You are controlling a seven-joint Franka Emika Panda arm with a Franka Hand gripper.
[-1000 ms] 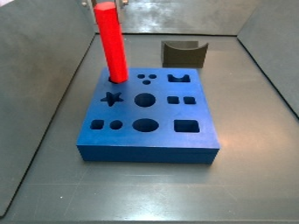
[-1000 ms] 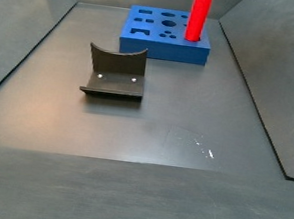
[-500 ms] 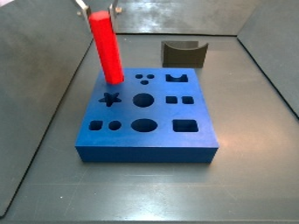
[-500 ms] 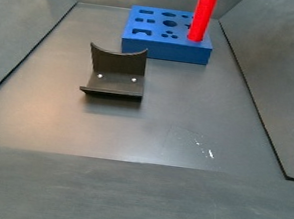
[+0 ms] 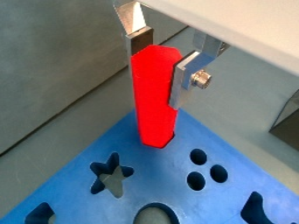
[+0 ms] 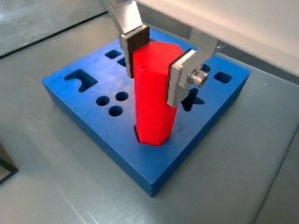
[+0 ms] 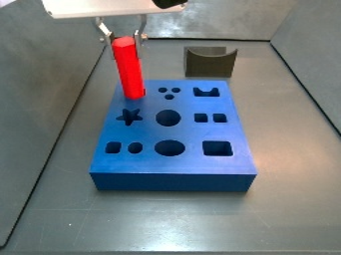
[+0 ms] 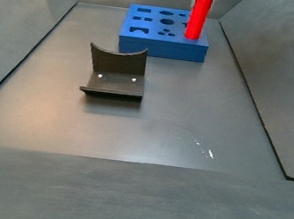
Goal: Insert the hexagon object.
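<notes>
The hexagon object is a bright red rod (image 7: 128, 68) that stands upright at the far left corner of the blue block (image 7: 180, 149). Its lower end sits in a hole of the block near that corner (image 6: 152, 133). My gripper (image 7: 115, 36) is shut on the rod's upper part. In both wrist views the silver fingers (image 5: 184, 77) (image 6: 184, 75) press its two sides, and the gripper (image 5: 162, 54) (image 6: 159, 54) stands over the block (image 5: 239, 188) (image 6: 82, 98). In a side view the rod (image 8: 198, 17) rises from the block (image 8: 156, 34).
The block has several other shaped holes, among them a star (image 7: 130, 117) and a large round one (image 7: 168, 118). The dark fixture with a curved notch stands behind the block (image 7: 209, 60) and shows on the grey floor in a side view (image 8: 114, 72). Grey walls ring the floor.
The gripper has come down with the rod and now shows in a side view. The rod stands lower, its end sunk into the corner hole.
</notes>
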